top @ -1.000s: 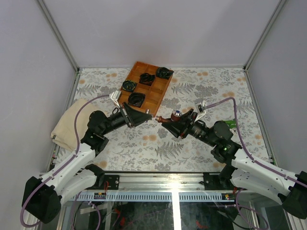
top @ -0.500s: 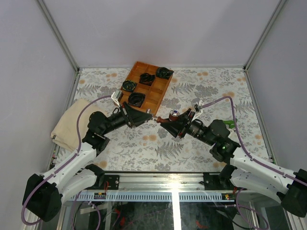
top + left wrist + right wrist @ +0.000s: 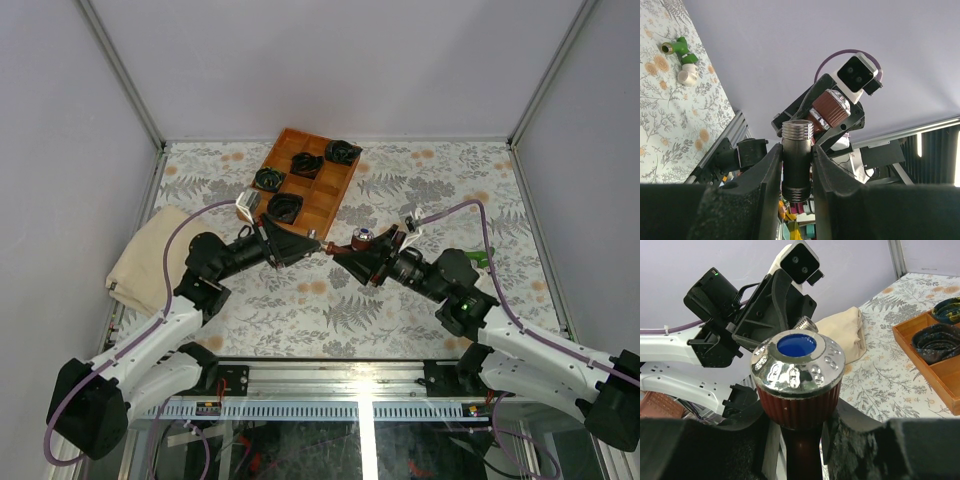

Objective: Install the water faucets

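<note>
- My left gripper (image 3: 797,155) is clamped tight on a short pipe (image 3: 797,150), a dark tube with silvery threaded collars at both ends. It stands crosswise between the fingers.
- My right gripper (image 3: 797,427) is closed just as tight on the red-brown faucet (image 3: 797,390). The jaws pinch its smooth stem below the ribbed knob, which carries a shiny embossed metal cap with a blue disc in its middle.
- In the overhead view the two gripper tips nearly meet in mid-air above the table (image 3: 420,190), just in front of the wooden tray (image 3: 335,195) of black coils.
- The relation that counts is this: the pipe's long axis lies across the line from my left hand to my right. From the left wrist camera, though, the faucet's knob sits beyond the free threaded end and a little to one side, not in line with it.
- I cannot see the faucet's own threaded mouth, nor tell whether the two parts touch.
- My judgement is that the right arm must keep the faucet's inlet pointed at the pipe's side when any turning starts, or the metal threads may cross.
- The green faucet (image 3: 680,47), matte plastic with a brassy mouth, lies on the patterned cloth beside a white piece (image 3: 687,77), nearer my right arm.
</note>
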Motion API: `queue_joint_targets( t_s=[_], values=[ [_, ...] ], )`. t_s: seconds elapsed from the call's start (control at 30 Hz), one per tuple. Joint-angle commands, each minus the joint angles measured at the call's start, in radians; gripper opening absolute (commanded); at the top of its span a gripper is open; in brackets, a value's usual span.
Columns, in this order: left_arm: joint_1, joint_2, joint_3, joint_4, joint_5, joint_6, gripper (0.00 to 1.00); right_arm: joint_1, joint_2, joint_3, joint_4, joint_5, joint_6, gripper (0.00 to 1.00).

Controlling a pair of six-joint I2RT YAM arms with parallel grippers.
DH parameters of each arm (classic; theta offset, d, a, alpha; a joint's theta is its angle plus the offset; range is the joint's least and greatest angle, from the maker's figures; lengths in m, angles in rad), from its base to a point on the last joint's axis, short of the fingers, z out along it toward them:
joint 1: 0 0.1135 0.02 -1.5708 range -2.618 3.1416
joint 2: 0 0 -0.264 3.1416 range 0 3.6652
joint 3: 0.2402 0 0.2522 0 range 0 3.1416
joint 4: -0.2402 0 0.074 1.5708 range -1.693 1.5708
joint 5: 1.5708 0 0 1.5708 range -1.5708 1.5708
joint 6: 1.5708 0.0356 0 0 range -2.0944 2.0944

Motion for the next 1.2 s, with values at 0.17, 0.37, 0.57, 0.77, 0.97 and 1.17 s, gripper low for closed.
queue_joint_targets(
  t_s=[0.17, 0.37, 0.57, 0.77, 0.97, 1.17],
  values=[
    [-0.009, -0.001, 0.030, 0.086, 0.017, -0.009, 0.00, 0.002, -0.006, 0.033, 0.097, -0.015, 0.036, 0.00],
    [-0.010, 0.008, 0.044, 0.108, 0.038, -0.007, 0.00, 0.001, -0.003, 0.026, 0.116, -0.014, 0.070, 0.00],
    [-0.011, 0.005, 0.045, 0.155, 0.059, 0.025, 0.00, 0.000, 0.029, 0.044, 0.102, 0.022, 0.162, 0.00],
    [-0.011, 0.010, 0.089, 0.134, 0.111, 0.212, 0.00, -0.001, 0.048, 0.002, 0.201, 0.070, 0.369, 0.00],
    [-0.011, 0.009, 0.064, 0.230, 0.083, 0.293, 0.00, -0.002, 0.075, -0.047, 0.349, 0.074, 0.518, 0.00],
    [-0.011, 0.025, 0.061, 0.287, 0.128, 0.349, 0.00, -0.003, 0.091, -0.062, 0.397, 0.089, 0.578, 0.00]
  ],
)
